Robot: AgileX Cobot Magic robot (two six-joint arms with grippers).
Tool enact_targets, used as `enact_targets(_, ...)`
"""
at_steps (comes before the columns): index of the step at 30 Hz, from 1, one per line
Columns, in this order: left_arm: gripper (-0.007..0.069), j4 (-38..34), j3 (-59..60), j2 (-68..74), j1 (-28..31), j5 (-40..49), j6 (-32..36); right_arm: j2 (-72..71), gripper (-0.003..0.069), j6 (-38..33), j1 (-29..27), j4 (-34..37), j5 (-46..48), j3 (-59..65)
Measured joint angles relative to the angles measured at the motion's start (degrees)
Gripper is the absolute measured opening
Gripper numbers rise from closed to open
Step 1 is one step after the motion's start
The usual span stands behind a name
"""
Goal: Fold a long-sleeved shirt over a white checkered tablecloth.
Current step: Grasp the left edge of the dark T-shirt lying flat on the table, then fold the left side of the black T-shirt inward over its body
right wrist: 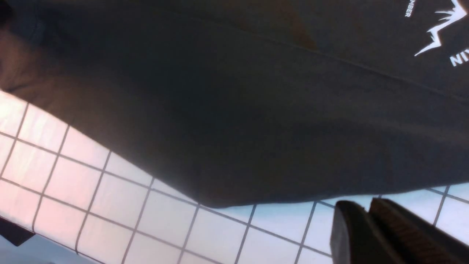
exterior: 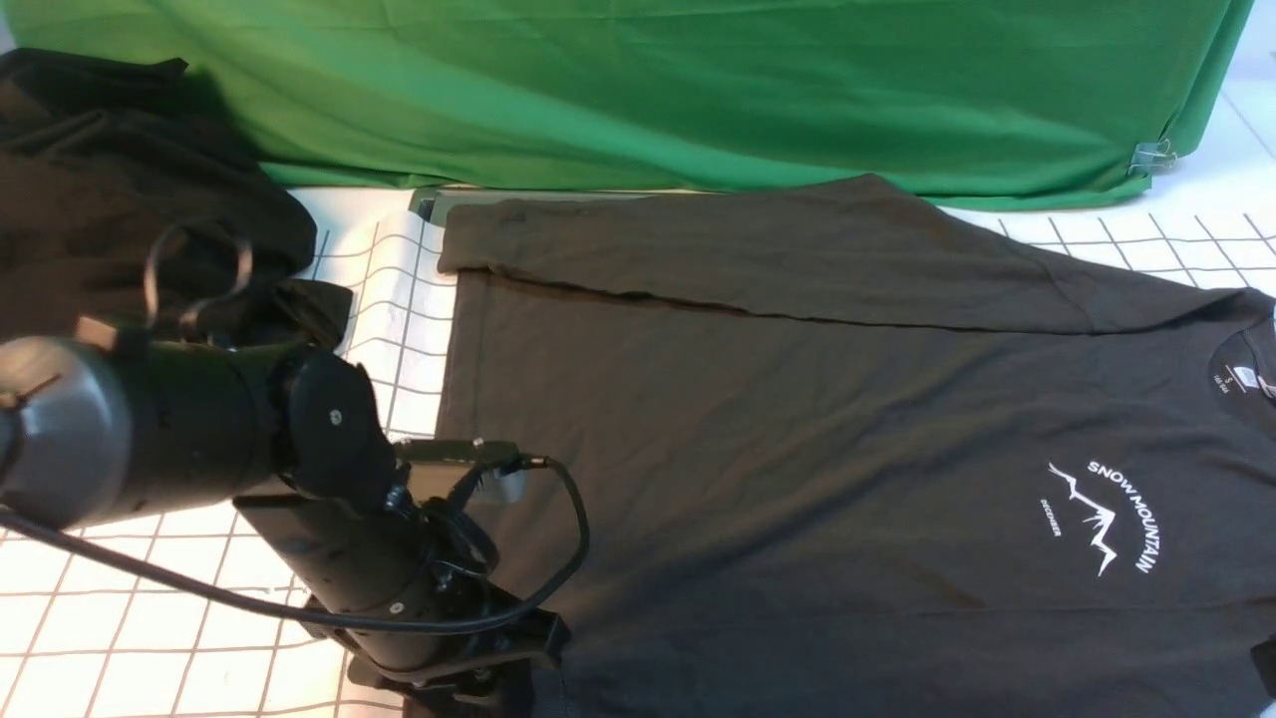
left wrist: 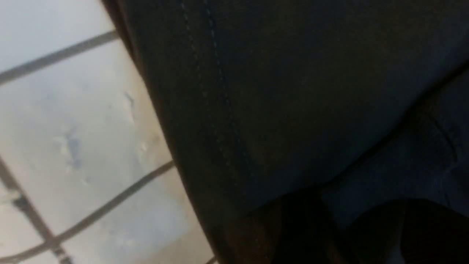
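The long-sleeved shirt [exterior: 797,399] lies flat on the white checkered tablecloth [exterior: 100,598], chest up, with its white mountain print [exterior: 1102,514] at the right and its far sleeve folded across the top. My left gripper [exterior: 488,688] is down at the shirt's near left hem corner. In the left wrist view the stitched hem [left wrist: 220,110] runs beside the white tablecloth and the jaws are lost in darkness. My right gripper [right wrist: 366,207] does not show in the front view. It is shut and empty, hovering over the tablecloth [right wrist: 110,201] just beside the shirt's edge [right wrist: 238,110].
A plain green fabric [exterior: 638,90] hangs across the back, held by a metal clip [exterior: 1151,155] at its right end. A shapeless black heap of cloth [exterior: 110,189] sits at the far left, behind my left arm.
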Motion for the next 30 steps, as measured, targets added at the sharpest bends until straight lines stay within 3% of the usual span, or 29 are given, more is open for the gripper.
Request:
enact_targets(6,0.0314,-2.74,-0.07,0.22,0.0,0.37,2.37,0.0,0.0065,0.0,0.0,0.0,-0.9,0.0)
enact_targets(14,0.0027,-3.68,-0.07,0.22,0.0,1.56,3.12,0.0,0.0071,0.0,0.0,0.0,-1.9,0.0)
enact_targets(22,0.0013,-3.74,-5.04,-6.16,0.0,6.53,3.12,0.0,0.0078,0.0,0.0,0.0,-1.9,0.0)
enact_targets(30,0.0013,-2.63,-24.21,-4.46,3.25,6.45,-1.65,0.0,0.0089,0.0,0.0,0.0,-2.16,0.0)
